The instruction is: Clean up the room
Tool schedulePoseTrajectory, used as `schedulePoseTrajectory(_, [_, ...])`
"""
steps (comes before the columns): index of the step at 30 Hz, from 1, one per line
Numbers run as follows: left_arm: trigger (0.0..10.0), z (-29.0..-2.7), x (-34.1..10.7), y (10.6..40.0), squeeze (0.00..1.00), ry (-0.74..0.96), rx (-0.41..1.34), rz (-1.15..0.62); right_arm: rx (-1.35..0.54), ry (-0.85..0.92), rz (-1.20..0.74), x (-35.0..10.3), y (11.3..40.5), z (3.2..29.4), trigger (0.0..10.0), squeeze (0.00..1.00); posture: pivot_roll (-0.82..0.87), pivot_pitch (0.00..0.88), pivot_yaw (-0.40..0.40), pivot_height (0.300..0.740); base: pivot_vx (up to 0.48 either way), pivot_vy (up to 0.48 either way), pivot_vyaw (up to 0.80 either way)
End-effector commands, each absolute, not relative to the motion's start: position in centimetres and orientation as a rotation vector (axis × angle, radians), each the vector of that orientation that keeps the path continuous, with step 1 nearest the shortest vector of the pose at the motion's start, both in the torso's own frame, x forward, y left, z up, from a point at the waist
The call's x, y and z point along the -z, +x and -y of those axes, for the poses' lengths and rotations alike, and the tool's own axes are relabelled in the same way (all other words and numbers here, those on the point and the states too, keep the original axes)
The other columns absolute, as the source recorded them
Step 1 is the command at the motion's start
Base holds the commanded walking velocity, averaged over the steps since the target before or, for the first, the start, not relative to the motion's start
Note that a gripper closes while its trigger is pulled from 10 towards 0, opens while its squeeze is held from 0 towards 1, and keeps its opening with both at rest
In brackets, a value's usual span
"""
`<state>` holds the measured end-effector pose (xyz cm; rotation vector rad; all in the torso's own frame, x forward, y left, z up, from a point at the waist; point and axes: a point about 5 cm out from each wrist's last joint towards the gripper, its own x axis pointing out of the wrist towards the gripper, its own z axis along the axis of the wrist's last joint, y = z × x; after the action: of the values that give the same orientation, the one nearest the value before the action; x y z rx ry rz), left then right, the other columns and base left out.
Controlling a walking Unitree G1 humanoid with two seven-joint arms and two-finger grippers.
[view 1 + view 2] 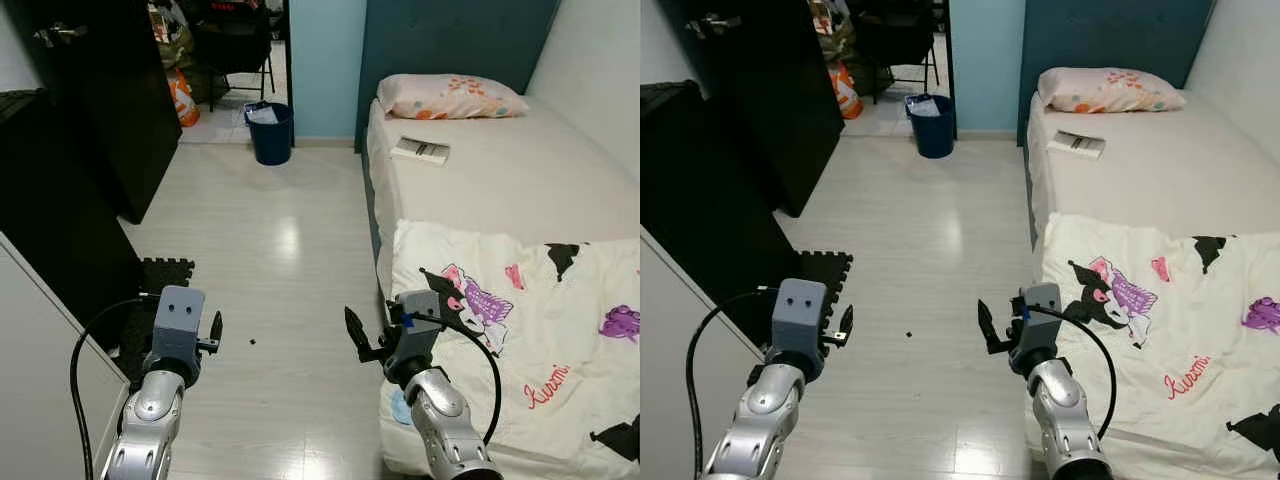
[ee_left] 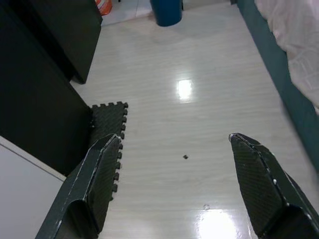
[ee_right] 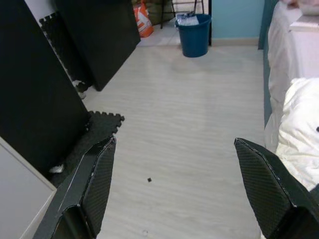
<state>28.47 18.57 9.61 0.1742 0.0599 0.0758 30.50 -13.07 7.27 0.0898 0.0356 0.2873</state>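
Bedroom w/ one long cream-sheeted single bed (image 1: 520, 170) along the robot's right side, against a teal padded headboard (image 1: 450, 40). On the bed, largest first: one white cartoon-print duvet (image 1: 530, 330) spread mostly flat over the near end and hanging over the edge; one pink floral pillow (image 1: 450, 97) at the head; one thin paperback book (image 1: 421, 150) lying flat between pillow and duvet, apart from both.

Pale wood-look plank floor (image 1: 270, 250) runs down the middle. Black wardrobe panels (image 1: 60, 200) stand on the left; one black foam puzzle mat (image 1: 160, 285) lies at their foot. One round dark-blue plastic bin (image 1: 269, 132) w/ white paper in it stands at the far end beside the doorway. One orange bag (image 1: 183, 97) sits past the doorway. One tiny dark speck (image 2: 185, 157) lies on the floor betw. the two arms, near the mat.

Progress, as a judgement: early. Nothing is in hand; book, duvet and speck all look untouched, so sorting the bed and picking up the floor bit are prob. left. The bin is well away from the speck.

Left gripper (image 2: 179, 184) is spread wide, empty, held above the floor near the mat. Right gripper (image 3: 179, 189) is likewise wide apart, empty, just beside the bed's near edge.
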Motion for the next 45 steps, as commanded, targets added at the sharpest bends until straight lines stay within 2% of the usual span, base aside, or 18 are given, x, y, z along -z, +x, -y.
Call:
schedulePoseTrajectory(1, [10.0, -18.29, -9.53, 28.48, 0.00, 0.157, -0.064, -0.060, -0.273, 0.082, -0.028, -7.22, 30.42, 13.21, 10.0, 0.00, -0.01, 0.101, -0.001, 0.740, 0.296, 0.000, 0.00])
schedulePoseTrajectory(45, [10.0, -18.13, -9.72, 28.88, 0.00, 0.135, -0.044, -0.038, -0.264, 0.072, -0.006, -7.55, 30.93, 13.31, 10.0, 0.00, -0.01, 0.068, -0.011, 0.740, 0.347, 0.000, 0.00])
